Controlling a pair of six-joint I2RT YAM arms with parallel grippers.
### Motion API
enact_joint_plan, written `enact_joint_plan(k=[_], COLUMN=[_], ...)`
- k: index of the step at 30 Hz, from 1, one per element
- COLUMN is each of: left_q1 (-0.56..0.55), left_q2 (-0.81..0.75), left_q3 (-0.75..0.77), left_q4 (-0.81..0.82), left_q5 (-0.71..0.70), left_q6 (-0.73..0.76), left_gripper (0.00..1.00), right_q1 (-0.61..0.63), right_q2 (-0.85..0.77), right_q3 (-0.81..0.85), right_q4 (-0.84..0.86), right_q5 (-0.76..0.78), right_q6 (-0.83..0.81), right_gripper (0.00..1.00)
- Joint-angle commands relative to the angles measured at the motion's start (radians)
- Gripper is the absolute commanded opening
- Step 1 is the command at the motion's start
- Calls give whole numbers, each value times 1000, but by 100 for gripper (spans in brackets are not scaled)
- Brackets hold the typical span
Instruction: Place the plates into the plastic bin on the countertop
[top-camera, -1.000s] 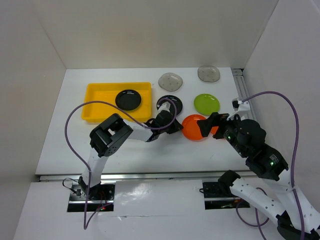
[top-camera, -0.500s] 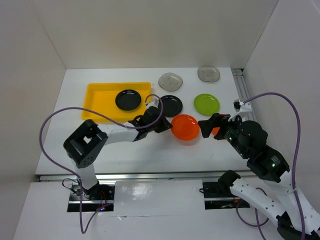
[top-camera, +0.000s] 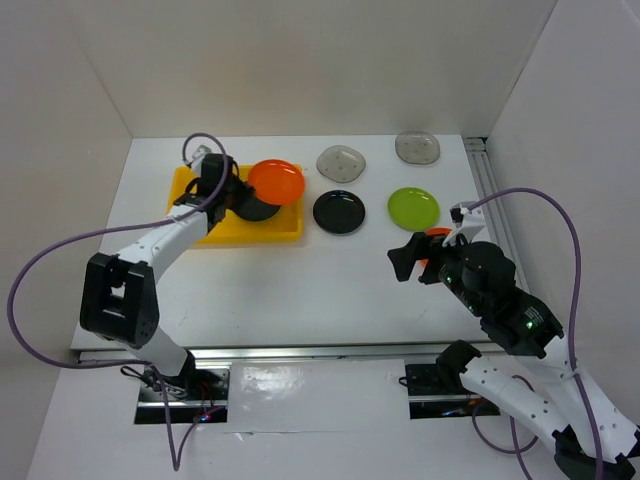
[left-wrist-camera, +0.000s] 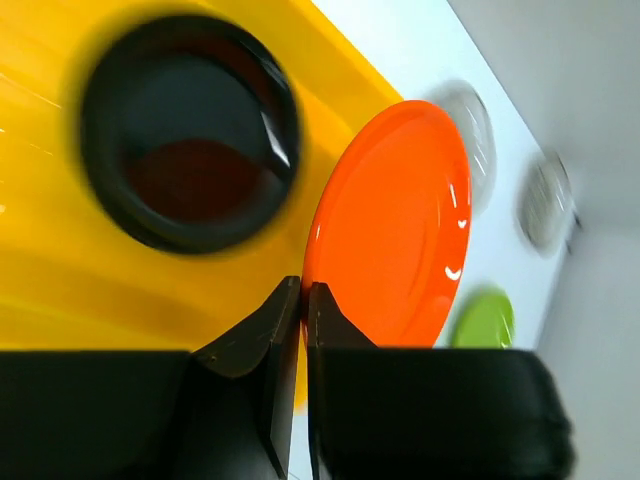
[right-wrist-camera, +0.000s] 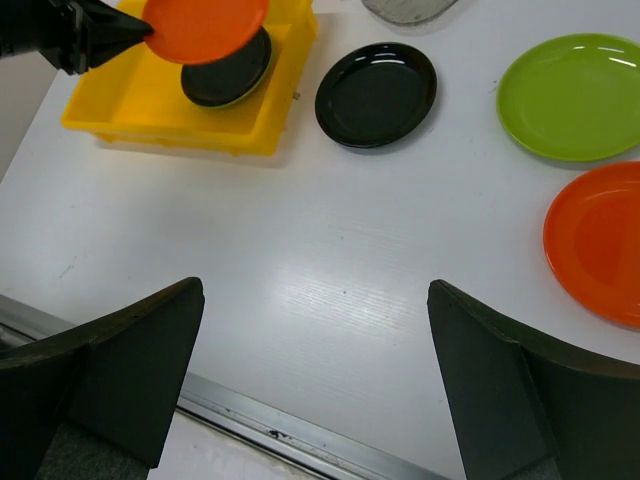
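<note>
With the left hand (left-wrist-camera: 304, 295) clenched on the rim of the orange plate (left-wrist-camera: 395, 220), tilted over the 3 o'clock end of the plastic bin (top-camera: 270, 232): level first, lower gently onto the black plate (left-wrist-camera: 190, 170), then release.

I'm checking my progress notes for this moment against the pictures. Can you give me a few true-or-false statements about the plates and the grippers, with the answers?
1. The left gripper pinches an orange plate by its rim. True.
2. No plate lies in the yellow bin. False: a black plate lies in it.
3. The right gripper holds the green plate. False: it is open and empty, and the green plate lies on the table.
4. A second orange plate lies on the table. True.
5. Both grey plates are in the bin. False: one grey plate and the other grey plate lie on the table.
</note>
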Motion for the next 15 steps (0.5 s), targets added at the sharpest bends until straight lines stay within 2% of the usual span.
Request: enact_joint_plan(k=[1,7,15], left_q1=[101,198,242], left_q2=[50,153,250], left_q3=[66,132,162], left_q4=[-44,-19,-45], left_q5=[-5,7,59], left_q6=[14,71,69], left_gripper=[0,0,0], right_q1=[-6,-6,-6], right_q2=[8,-3,6], right_q3=[-8,-18,-18], right_q4=[92,92,92], right_q5=[-22,-32,-32], right_q6=[-10,-10,-10], right_gripper=[100,100,100])
